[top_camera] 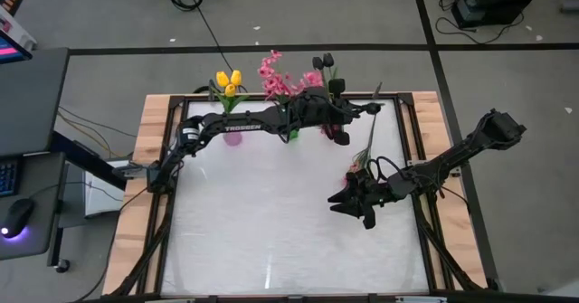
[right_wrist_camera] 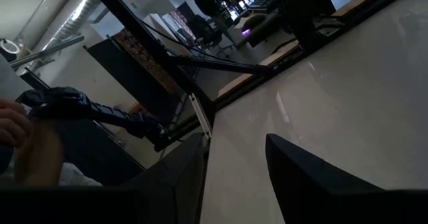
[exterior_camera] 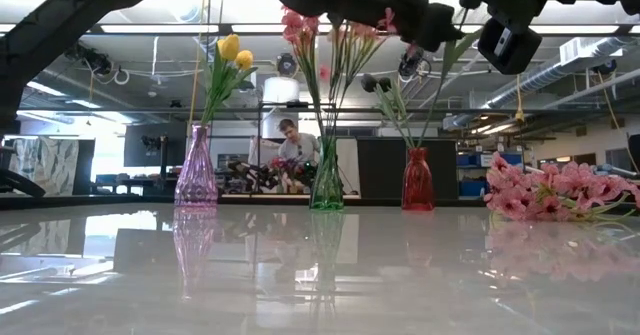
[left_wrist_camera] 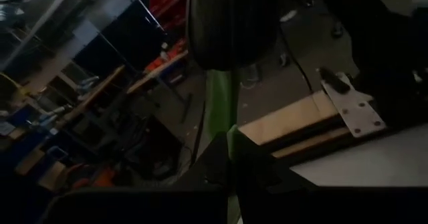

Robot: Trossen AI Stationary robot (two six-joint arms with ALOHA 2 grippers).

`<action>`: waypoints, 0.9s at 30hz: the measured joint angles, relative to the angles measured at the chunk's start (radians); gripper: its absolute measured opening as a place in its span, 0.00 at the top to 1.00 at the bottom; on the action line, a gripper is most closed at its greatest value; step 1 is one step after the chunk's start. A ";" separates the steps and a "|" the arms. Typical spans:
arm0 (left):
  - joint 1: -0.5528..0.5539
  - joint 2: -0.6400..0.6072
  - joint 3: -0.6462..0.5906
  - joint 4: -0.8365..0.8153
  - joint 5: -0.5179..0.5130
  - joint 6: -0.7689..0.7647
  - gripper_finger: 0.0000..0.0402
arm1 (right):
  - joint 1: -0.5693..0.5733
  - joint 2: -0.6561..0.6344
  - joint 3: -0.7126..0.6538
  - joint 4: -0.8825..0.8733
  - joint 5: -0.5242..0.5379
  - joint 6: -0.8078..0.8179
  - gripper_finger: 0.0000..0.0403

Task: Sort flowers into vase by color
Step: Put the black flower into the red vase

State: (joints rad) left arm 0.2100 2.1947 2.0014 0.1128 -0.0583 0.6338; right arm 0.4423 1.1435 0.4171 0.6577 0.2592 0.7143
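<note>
Three vases stand along the far edge: a purple vase [exterior_camera: 197, 170] with yellow tulips [top_camera: 228, 81], a green vase [exterior_camera: 326, 180] with pink blossoms [top_camera: 274, 77], and a red vase [exterior_camera: 418, 180] with dark tulips [exterior_camera: 376, 81]. My left gripper [top_camera: 366, 109] hangs level above the red vase, shut on a dark tulip's stem. A pink spray [exterior_camera: 560, 190] lies on the table at the right, its stem [top_camera: 369, 136] running toward the far edge. Just on the spray's near side, my right gripper [top_camera: 344, 205] is open, with nothing between its fingers [right_wrist_camera: 234, 157]. My left gripper pinches the green stem [left_wrist_camera: 232, 140] between its two fingers, a little below the dark head [left_wrist_camera: 231, 23]. The fingers lie level and across the stem. The head stands above the fingers. Below them a stem with a long leaf [exterior_camera: 447, 80] slants down toward the red vase's mouth.
The white tabletop [top_camera: 271, 222] has a wooden rim [top_camera: 154, 149] and dark frame rails. A person [exterior_camera: 295, 140] sits in the room behind the vases, and a hand [right_wrist_camera: 20, 140] shows at the edge of the right wrist view.
</note>
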 joint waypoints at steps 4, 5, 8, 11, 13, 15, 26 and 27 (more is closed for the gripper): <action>0.000 0.002 0.000 -0.005 -0.001 0.004 0.96 | 0.000 0.000 0.000 0.000 0.000 0.000 0.57; 0.000 0.002 0.000 -0.003 -0.001 0.004 0.96 | 0.000 0.000 0.000 0.000 0.000 0.000 0.57; 0.000 0.002 0.000 -0.005 -0.001 0.004 0.96 | 0.000 0.000 0.000 0.000 0.000 0.000 0.57; 0.001 0.002 0.000 -0.003 -0.020 0.005 0.96 | 0.000 0.000 0.000 0.000 0.000 0.000 0.57; 0.001 0.002 0.000 -0.003 -0.039 0.005 0.96 | 0.000 0.000 0.000 -0.001 0.000 0.000 0.57; 0.001 0.002 0.000 -0.004 -0.054 0.005 0.96 | 0.000 0.000 0.000 0.000 0.000 0.000 0.57; 0.001 0.002 0.000 -0.004 -0.055 0.005 0.96 | 0.000 0.000 0.000 -0.001 0.000 0.000 0.57; 0.001 0.002 0.000 -0.004 -0.059 0.005 0.96 | 0.000 0.000 0.000 0.000 0.000 0.000 0.57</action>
State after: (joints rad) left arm 0.2111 2.1971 2.0014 0.1085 -0.1170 0.6388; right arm 0.4421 1.1435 0.4171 0.6575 0.2592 0.7143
